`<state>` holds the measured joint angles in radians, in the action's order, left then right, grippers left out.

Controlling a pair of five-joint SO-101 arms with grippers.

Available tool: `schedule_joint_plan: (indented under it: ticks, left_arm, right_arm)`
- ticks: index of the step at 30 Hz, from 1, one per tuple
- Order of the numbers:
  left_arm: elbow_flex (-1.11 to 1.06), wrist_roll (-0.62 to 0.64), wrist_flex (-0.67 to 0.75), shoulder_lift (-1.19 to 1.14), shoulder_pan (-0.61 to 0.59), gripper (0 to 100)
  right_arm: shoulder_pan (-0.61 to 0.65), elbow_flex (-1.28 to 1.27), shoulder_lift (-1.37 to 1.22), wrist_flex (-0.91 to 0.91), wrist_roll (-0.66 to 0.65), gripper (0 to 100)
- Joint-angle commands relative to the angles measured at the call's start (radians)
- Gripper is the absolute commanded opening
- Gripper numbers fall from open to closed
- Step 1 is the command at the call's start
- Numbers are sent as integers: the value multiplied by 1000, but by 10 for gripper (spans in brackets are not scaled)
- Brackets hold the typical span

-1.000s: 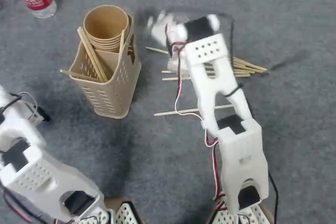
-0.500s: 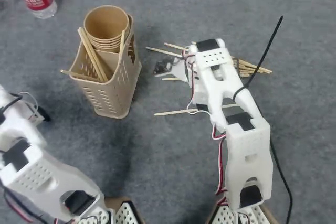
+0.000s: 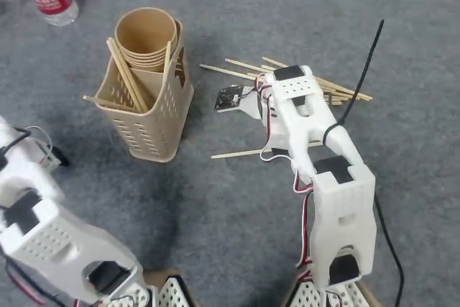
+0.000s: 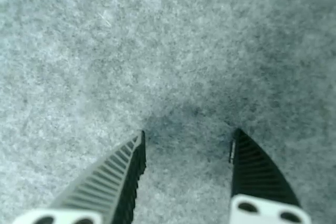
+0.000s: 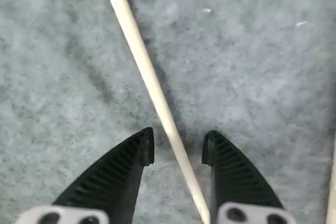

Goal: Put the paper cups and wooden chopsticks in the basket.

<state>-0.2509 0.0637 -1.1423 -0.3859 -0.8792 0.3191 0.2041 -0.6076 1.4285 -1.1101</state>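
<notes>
Beneath right arm (image 3: 309,124), chopstick pile (image 3: 348,92) partly hidden; right tool (image 5: 178,139) straddles one chopstick (image 5: 137,51).

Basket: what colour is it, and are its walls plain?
Tan basket, its walls perforated with rows of small slots; it shows best in the high view.

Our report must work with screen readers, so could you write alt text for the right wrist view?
The right arm's open end effector straddles a single wooden chopstick lying on grey carpet, with one dark ribbed tip on each side of it. The chopstick runs out lengthwise from between the tips, across the carpet.
</notes>
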Motion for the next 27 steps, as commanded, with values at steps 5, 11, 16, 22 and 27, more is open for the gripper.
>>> schedule_joint_plan:
  ticks: [5, 11, 16, 22, 27]
  left_arm:
    - [-25, 0, -6, 3, 12, 272]
    - [-25, -2, -6, 3, 14, 272]
    - [-25, -2, -6, 3, 14, 272]
    - [-25, 2, -6, 3, 14, 272]
    - [-25, 3, -6, 3, 14, 272]
  right_arm:
    - [-2, -21, 10, -8, -18, 10]
    - [-5, 83, 136, 96, -12, 7]
    - [7, 275, 366, 243, 3, 7]
    - [159, 453, 608, 194, 255, 7]
    - [378, 459, 700, -79, 710, 7]
